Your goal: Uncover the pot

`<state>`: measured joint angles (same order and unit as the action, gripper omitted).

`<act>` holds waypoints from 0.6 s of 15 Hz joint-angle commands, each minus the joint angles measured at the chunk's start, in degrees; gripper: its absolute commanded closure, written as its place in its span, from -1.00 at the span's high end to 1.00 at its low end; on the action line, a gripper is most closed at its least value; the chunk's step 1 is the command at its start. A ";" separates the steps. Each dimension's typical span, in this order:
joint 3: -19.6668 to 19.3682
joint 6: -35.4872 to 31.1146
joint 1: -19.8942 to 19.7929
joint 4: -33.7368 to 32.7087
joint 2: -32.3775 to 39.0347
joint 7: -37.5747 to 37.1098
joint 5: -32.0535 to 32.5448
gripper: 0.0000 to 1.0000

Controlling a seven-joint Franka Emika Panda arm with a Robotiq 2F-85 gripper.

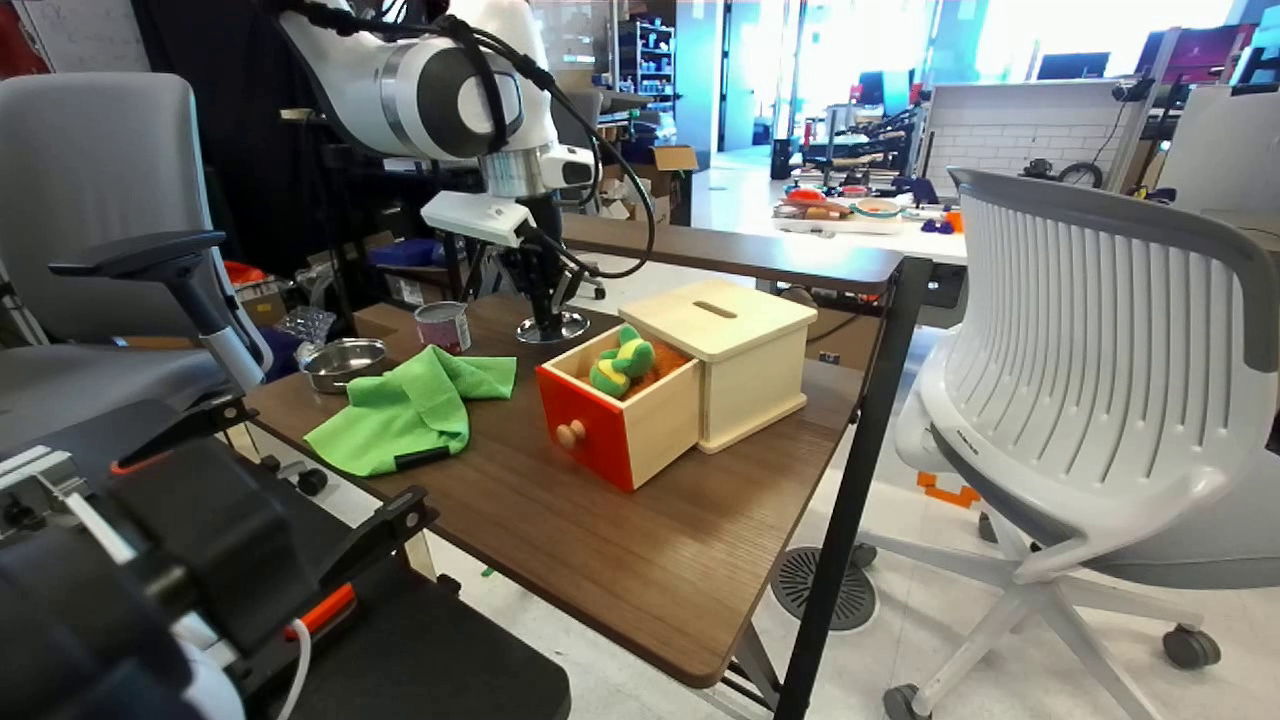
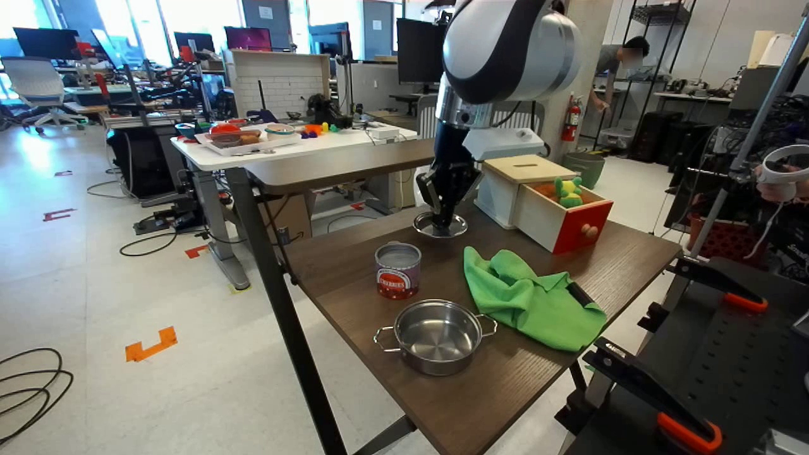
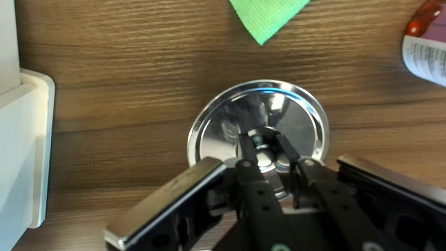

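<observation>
Lid [image 3: 259,111]: one, directly beneath the end effector [image 3: 266,141], which we find closed on it. Pot [image 2: 439,341]: uncovered, on the desk [image 2: 499,379], well apart from both, near the green cloth [image 2: 529,306].

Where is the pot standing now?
In an exterior view, the pot stands on the table at lower centre, in front of the can, left of the green cloth.

Plenty bright in here, and the back windows [image 1: 1080,22] are totally blown out in both exterior views. Black equipment [image 1: 60,610] in the near corner of an exterior view looks blurry. Wrist view: pot lid [image 3: 258,115] throws hard white glare.
</observation>
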<state>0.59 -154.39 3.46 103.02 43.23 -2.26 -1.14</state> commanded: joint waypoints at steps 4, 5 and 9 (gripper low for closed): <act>-1.09 3.86 0.57 -6.43 5.35 -2.67 0.16 -0.90; -1.01 4.49 0.51 -6.82 5.61 -2.64 0.14 -0.90; -0.23 4.96 0.11 -5.78 4.34 -2.45 -0.37 0.19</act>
<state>0.10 -151.60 3.47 97.92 48.21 -4.22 -1.25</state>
